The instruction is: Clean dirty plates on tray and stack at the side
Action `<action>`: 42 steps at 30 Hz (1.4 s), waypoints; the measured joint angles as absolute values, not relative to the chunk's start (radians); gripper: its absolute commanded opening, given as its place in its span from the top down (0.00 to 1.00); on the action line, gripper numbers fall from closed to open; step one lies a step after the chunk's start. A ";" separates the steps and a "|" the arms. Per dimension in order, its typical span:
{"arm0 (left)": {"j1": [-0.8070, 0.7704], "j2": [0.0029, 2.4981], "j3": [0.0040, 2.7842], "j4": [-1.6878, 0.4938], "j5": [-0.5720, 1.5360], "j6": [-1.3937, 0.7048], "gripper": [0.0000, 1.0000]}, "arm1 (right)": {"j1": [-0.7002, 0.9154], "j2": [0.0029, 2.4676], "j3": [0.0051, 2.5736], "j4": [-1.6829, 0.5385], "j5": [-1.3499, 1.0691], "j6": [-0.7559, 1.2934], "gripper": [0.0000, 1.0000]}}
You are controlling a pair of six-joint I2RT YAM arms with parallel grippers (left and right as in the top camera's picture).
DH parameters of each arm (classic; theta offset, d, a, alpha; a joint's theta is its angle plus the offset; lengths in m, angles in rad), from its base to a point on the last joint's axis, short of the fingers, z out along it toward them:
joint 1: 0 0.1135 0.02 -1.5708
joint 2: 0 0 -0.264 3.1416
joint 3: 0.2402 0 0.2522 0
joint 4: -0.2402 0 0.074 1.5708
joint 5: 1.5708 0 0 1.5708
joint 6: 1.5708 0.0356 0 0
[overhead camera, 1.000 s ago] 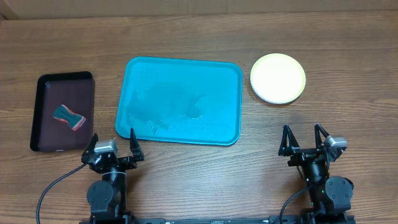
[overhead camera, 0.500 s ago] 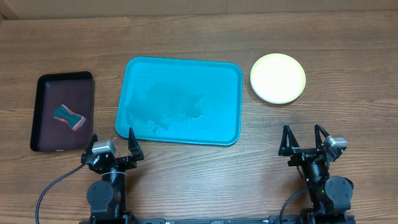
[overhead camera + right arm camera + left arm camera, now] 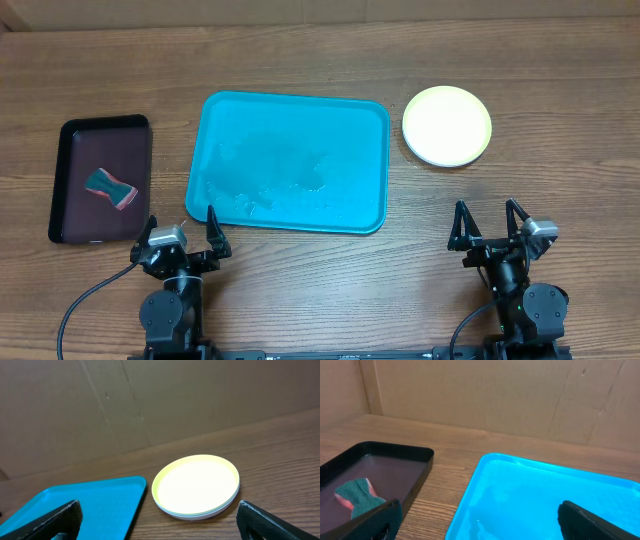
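Observation:
The turquoise tray (image 3: 290, 160) lies in the middle of the table with nothing on it but wet streaks; it also shows in the left wrist view (image 3: 545, 500) and the right wrist view (image 3: 75, 505). A stack of plates (image 3: 447, 125), the yellow-green rimmed one on top, sits to the right of the tray; the right wrist view (image 3: 196, 485) shows other rims under it. My left gripper (image 3: 180, 235) is open and empty at the near edge, in front of the tray's left corner. My right gripper (image 3: 488, 228) is open and empty, in front of the plates.
A dark maroon-black tray (image 3: 100, 180) at the far left holds a teal and pink sponge (image 3: 110, 187), also seen in the left wrist view (image 3: 357, 497). A cardboard wall (image 3: 495, 395) stands behind the table.

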State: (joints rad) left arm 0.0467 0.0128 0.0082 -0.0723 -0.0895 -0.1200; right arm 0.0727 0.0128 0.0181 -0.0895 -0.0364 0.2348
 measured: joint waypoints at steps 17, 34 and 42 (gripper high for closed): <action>0.047 0.013 0.008 -0.072 -0.089 -0.120 0.00 | 0.073 0.013 0.019 -0.090 -0.037 0.235 0.00; 0.047 0.013 0.008 -0.072 -0.089 -0.120 0.00 | 0.073 0.013 0.019 -0.090 -0.019 0.154 0.00; 0.047 0.013 0.008 -0.072 -0.089 -0.120 0.00 | 0.073 0.013 0.019 -0.090 -0.019 -0.011 0.00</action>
